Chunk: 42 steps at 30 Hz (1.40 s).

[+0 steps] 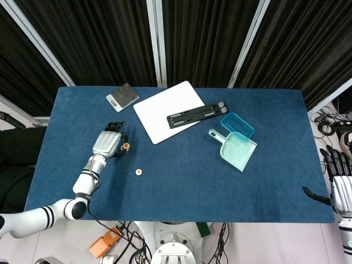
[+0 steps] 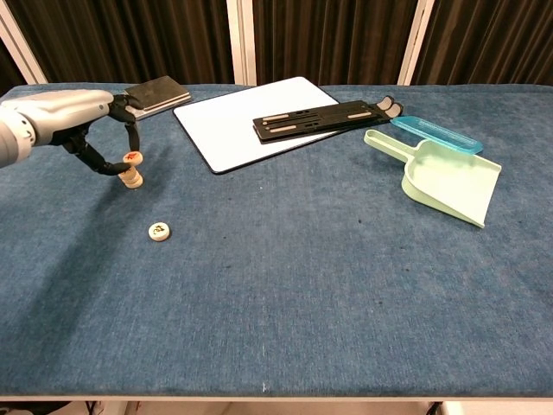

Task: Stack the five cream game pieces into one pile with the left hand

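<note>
Left hand (image 2: 73, 121) pinching top piece (image 2: 131, 158) on pile (image 2: 130, 176), loose piece (image 2: 158, 231) nearby

Cream game pieces, flat round discs with inked characters on top. A short upright pile (image 2: 130, 177) stands on the blue cloth near my left side; its topmost piece (image 2: 132, 157), marked in red, sits pinched between the fingers of my left hand (image 2: 65, 117). One loose piece (image 2: 158, 231), dark-marked, lies flat, nearer the table's front edge, apart from the pile.
</note>
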Each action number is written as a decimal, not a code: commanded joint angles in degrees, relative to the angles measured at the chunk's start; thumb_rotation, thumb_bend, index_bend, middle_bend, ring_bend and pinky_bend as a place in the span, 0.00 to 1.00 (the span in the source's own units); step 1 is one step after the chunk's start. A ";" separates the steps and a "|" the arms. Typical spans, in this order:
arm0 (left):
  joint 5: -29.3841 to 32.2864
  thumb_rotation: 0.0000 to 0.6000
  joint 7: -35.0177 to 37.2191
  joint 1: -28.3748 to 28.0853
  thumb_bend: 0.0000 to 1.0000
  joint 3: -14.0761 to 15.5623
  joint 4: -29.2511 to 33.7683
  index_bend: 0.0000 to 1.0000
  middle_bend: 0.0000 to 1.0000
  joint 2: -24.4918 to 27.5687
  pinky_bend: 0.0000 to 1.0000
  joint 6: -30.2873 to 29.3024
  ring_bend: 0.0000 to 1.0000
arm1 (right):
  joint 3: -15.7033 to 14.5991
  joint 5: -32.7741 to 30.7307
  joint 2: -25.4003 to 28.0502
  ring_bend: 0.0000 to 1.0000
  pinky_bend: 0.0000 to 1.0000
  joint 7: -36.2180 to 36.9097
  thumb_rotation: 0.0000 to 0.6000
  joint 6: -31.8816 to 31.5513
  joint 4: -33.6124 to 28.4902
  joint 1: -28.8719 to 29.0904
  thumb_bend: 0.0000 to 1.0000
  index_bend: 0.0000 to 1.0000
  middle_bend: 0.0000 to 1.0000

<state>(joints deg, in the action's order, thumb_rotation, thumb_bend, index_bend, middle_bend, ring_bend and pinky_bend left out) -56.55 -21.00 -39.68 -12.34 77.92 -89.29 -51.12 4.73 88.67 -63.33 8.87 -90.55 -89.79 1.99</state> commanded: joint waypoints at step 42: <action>3.20 1.00 -0.49 -1.44 0.29 2.37 -0.95 0.44 0.00 0.45 0.00 -0.35 0.00 | 0.12 -0.43 0.16 0.00 0.00 -0.70 1.00 0.29 -0.56 0.08 0.16 0.00 0.00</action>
<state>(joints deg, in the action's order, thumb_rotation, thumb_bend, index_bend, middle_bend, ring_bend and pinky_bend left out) -53.36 -21.49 -41.11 -9.97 76.97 -88.85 -51.47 4.85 88.24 -63.17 8.18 -90.26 -90.34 2.07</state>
